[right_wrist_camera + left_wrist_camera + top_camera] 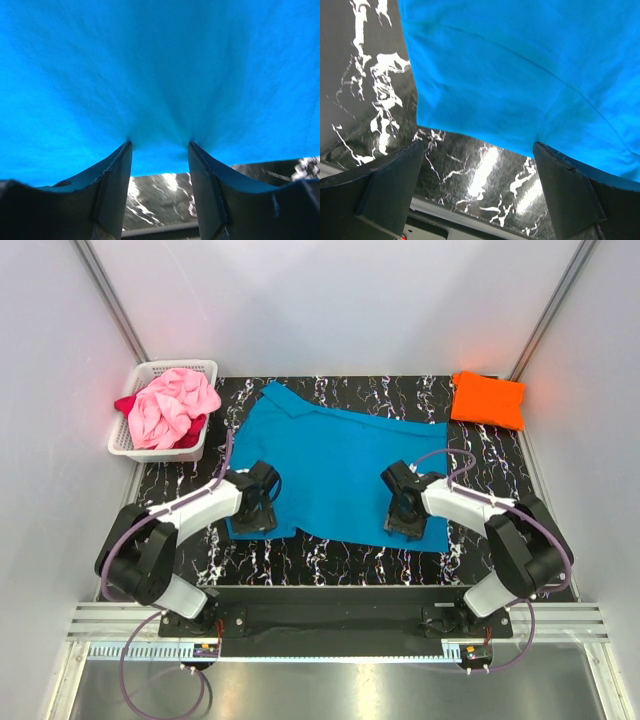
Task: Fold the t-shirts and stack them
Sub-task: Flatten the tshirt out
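The turquoise t-shirt (340,465) lies spread flat in the middle of the table. My left gripper (256,512) is wide open at its near left corner; in the left wrist view (479,146) the shirt's hem (485,137) runs just past the fingertips. My right gripper (405,521) is at the near right hem, its jaws partly open; in the right wrist view (160,145) both fingertips (126,148) press into the blue cloth (160,75). The orange t-shirt (487,398) lies folded at the back right. The pink t-shirt (172,405) and dark red t-shirt (196,428) lie crumpled in the basket.
A white lattice basket (125,445) stands at the back left corner. The black marbled table (330,555) shows bare in front of the shirt, up to the metal rail at the near edge. White walls close in on three sides.
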Controlling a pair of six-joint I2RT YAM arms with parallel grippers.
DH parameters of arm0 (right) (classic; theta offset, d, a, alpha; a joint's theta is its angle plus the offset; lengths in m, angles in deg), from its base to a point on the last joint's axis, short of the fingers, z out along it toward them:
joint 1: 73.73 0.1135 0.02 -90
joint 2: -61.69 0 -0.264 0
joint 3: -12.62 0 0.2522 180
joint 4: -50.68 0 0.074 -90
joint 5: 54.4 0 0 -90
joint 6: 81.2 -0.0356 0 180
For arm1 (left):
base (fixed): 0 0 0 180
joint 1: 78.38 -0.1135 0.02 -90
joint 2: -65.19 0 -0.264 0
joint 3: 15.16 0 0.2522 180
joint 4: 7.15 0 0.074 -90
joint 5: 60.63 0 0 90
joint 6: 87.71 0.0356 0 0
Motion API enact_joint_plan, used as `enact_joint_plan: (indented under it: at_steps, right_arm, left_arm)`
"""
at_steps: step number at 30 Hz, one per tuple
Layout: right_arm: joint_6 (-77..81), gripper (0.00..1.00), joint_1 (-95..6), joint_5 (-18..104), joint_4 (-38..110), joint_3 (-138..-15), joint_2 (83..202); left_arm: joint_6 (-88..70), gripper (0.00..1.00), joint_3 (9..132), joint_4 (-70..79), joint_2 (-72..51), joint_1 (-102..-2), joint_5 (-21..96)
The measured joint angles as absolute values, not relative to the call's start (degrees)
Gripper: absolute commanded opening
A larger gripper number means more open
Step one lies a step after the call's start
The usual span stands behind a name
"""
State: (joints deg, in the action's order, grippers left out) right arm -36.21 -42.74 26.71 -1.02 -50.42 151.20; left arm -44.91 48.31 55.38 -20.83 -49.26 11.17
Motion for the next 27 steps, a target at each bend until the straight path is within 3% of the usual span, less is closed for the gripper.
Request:
enact_joint_plan:
  at_steps: [8,16,20,24,27]
  right_arm:
    - [-37.96,0.56,-42.48,25.51,-7.79,-49.83,143.92]
    - [-36.01,0.61,-42.48,20.44,-13.28,-61.04,140.82]
    - [-34.44,0.66,-42.48,18.58,-13.89,-63.95,140.69]
    - [-31.95,0.80,-42.48,18.49,-13.52,-64.10,140.69]
    - [-29.79,0.84,-42.48,18.63,-11.14,-63.51,140.75]
  left_arm:
    - [-46.41,0.99,48.14,59.36,-13.07,-47.60,10.97]
    - [-46.61,0.99,57.62,64.56,-5.79,-47.60,8.66]
    - [-45.56,0.99,62.52,64.70,-8.81,-47.60,7.83]
    - [-43.42,0.99,64.40,61.79,-14.25,-48.91,9.01]
    - [-41.58,0.99,64.38,58.34,-18.34,-51.90,11.74]
